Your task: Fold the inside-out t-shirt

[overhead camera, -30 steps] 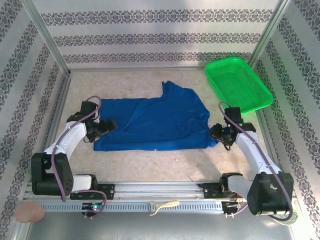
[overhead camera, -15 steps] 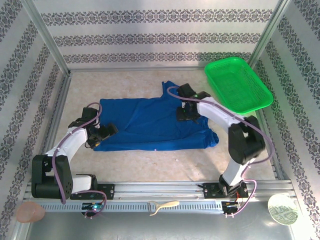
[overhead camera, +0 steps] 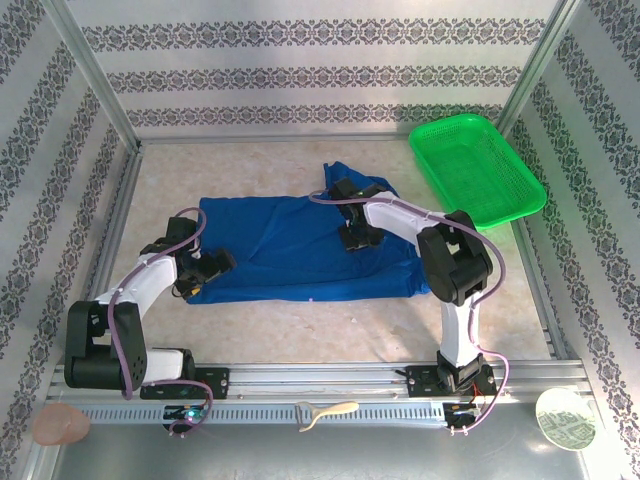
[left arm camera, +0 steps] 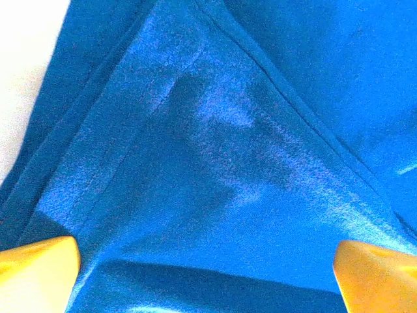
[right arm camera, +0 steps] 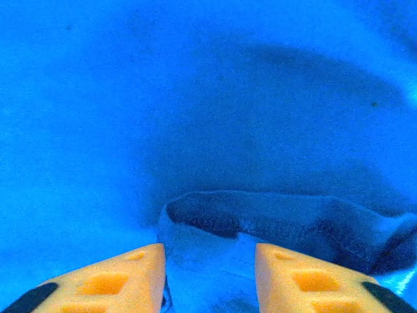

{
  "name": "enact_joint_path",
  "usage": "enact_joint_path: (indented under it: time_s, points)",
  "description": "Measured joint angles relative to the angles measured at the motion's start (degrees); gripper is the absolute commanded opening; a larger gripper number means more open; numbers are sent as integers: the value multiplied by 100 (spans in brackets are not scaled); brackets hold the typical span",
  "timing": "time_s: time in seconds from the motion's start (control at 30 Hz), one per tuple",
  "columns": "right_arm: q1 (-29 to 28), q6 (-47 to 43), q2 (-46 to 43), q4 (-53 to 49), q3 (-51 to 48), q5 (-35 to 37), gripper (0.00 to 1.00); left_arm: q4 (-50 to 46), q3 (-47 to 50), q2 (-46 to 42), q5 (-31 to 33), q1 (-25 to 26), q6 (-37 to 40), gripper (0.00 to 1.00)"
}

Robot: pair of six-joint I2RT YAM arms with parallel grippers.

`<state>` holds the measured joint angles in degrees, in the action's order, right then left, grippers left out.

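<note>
I see the royal-blue cotton t-shirt [overhead camera: 300, 250] spread across the middle of the pale stone-look worktop [overhead camera: 300, 330], wider than it is deep. There is bare worktop on all sides. The broadest band is at 6 o'clock, between the shirt's straight near edge and the metal rail [overhead camera: 320, 378] that carries the arm bases. A narrower band runs at 12 o'clock, up to the patterned back wall [overhead camera: 320, 70]. At 9 o'clock a strip separates the cloth from the left wall. At 2 o'clock the green plastic mesh basket [overhead camera: 478, 165] sits in the far corner, near the shirt's raised flap but not touching it.

The left arm's fingers [overhead camera: 218, 262] hang over the shirt's 8 o'clock corner. From the left wrist camera they are spread wide, with cloth below them and nothing held. The right arm's fingers [overhead camera: 352, 238] are down on the cloth a little toward 3 o'clock from its middle. Their gap is narrow, and a small raised fold of fabric stands between the tips. I cannot tell whether they press on it.

The fabric lies mostly flat. One long diagonal crease runs through its left half, a flap juts toward 12 o'clock, and the 4 o'clock corner is slightly bunched. Close up, stitched seams converge in a V.
</note>
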<state>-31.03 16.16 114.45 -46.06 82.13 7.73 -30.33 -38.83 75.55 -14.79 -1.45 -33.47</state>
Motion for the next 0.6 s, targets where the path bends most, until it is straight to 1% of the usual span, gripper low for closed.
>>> enact_joint_path:
  time_s: [0.03,0.13,0.17,0.4,0.6]
  points:
    - [0,-7,39,0,0,2,30,4,0,0,0,0,0,100]
    - [0,-26,136,2,0,22,3,24,0,0,0,0,-2,100]
    - [0,-20,153,2,0,24,0,26,0,0,0,0,-2,100]
    - [2,-7,26,4,-17,22,0,33,0,0,4,0,-2,100]
    - [17,83,-754,136,-70,20,0,39,9,0,26,0,-2,100]
